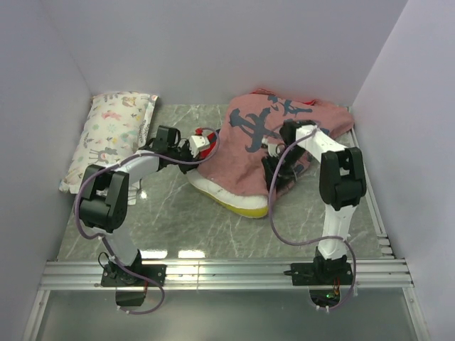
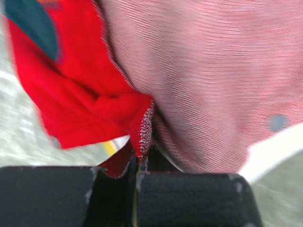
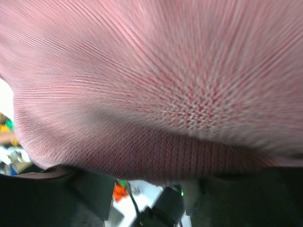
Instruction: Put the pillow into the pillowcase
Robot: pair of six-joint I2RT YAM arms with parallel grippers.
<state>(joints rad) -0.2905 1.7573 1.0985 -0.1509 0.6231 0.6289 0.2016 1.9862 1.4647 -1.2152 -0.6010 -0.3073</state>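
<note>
Pillow [image 1: 231, 199] is found between both sets of jaws, largely covered by the pillowcase [image 1: 259, 145] with its near edge left bare, the hem being pinched by the left jaws, while the right jaws are half open.

1. The counter [image 1: 213, 227] is a grey-green, marble-patterned slab with pale walls on its left, far and right sides.
2. An aluminium rail frame [image 1: 227, 271] runs along the near edge.
3. A white animal-print pillow [image 1: 114, 135] lies in the far left corner, against the left wall.
4. The pillow [image 1: 227, 195] lies right of centre. Only its near end shows, cream with a yellow edge band.
5. The pillowcase [image 1: 245, 156], dull pink side up, covers the rest of the pillow and extends to the far right.
</note>
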